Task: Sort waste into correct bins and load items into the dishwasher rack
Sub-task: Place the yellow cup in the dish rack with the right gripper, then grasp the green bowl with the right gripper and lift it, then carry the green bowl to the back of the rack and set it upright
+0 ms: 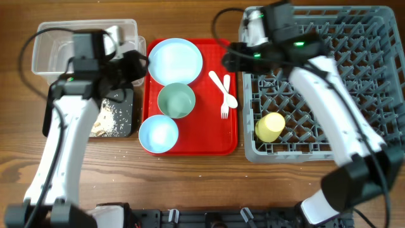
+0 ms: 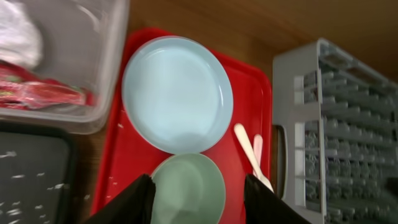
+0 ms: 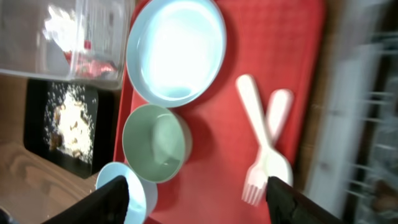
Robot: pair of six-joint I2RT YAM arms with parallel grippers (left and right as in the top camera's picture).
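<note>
Lowering your wide-open right claw (image 3: 199,206), grasp the green bowl.

Light in the overhead view is bright, even and diffuse, falling from above. The arms lay only soft, faint shadows on the counter (image 1: 190,171), and everything there but the moving arms is sharp. The left wrist view is dimmer: the counter far ahead of the left tool (image 2: 198,198) goes dark brown, and the light blue plate (image 2: 177,93) just ahead carries a gentle sheen. The clear tub (image 2: 93,74) ahead and to the left of that tool is soft, and the tool's own fingers (image 2: 132,204) are black, unfocused shapes. The right wrist view is smeared by motion blur. It is worst to the right of the right tool (image 3: 202,200), where the rack (image 3: 373,106) dissolves into streaks. Ahead of that tool the plate's centre is blown out to white glare.
</note>
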